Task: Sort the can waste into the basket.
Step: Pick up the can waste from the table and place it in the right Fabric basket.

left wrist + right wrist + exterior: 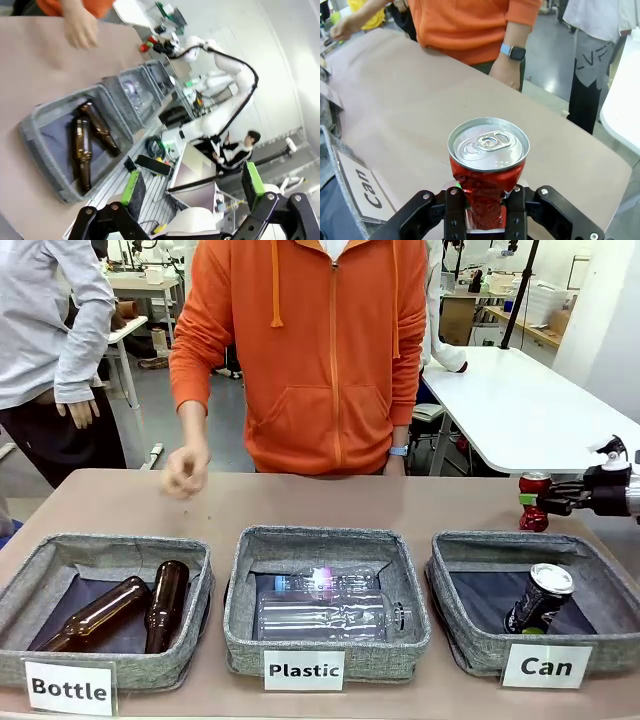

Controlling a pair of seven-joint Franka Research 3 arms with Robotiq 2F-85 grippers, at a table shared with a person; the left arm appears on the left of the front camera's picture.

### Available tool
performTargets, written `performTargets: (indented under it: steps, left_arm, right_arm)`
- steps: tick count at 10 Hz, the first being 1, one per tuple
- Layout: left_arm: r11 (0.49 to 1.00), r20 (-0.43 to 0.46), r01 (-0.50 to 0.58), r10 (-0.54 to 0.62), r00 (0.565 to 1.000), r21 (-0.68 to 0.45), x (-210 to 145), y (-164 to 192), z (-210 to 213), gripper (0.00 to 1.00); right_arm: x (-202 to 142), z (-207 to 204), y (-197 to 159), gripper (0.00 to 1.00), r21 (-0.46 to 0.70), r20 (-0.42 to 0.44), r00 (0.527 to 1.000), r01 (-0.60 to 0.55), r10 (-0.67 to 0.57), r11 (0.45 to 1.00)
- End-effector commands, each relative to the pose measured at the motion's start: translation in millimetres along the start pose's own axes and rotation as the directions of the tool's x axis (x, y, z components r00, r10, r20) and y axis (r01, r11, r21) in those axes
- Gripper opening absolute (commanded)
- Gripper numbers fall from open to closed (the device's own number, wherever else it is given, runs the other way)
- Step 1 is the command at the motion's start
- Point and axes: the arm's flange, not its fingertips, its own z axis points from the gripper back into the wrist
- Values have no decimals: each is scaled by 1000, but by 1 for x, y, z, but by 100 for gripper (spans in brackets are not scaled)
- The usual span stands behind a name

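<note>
One of two cans already sorted: dark can (pixel 538 598) lying tilted inside the basket (pixel 470 645) labelled "Can", at the right end of the row.

Second can, the dented red can (pixel 488 170), not yet in. Clamped upright at its crushed waist by the right gripper (pixel 485 212), green pads pressed against both sides, silver top and pull tab facing up. Seen from the front just behind the far rim of the basket, over the bench (pixel 300 500), right gripper (pixel 530 504) reaching in from the right edge. Whether resting on the bench or lifted clear of it, impossible to tell.

Left gripper (pixel 192 184) spread wide, nothing between the pads, hanging off to the side beyond the basket holding the brown bottles (pixel 87 145).

Left to do, by the look of things: carry the red can forward over the basket and let go. Roughly halfway through, with the last piece already in hand.
</note>
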Motion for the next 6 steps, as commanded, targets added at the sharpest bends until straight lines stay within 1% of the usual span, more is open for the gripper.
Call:
performTargets:
  steps: [1,2,3,4,5,6]
  left_arm:
    - [999,-204,3,-11,979,-43,5,-13,-55,100]
    - [999,-291,-14,1,957,-42,8,-11,-91,100]
    - [999,-330,-32,17,944,-40,8,-8,-113,100]
    - [998,-365,-62,50,930,-21,5,2,-135,100]
    - [996,-382,-90,73,921,-28,4,16,-148,100]
    - [991,-393,-126,101,914,-38,1,30,-152,100]
  right_arm:
    - [19,19,25,0,-49,54,995,-84,87,995]
    - [33,37,41,0,-54,67,991,-114,118,992]
    - [45,55,59,0,-57,61,987,-148,151,987]
    - [56,76,81,0,-48,51,980,-192,194,980]
    - [66,93,101,0,-33,16,976,-219,219,975]
    - [78,112,130,0,-19,-29,970,-242,242,970]
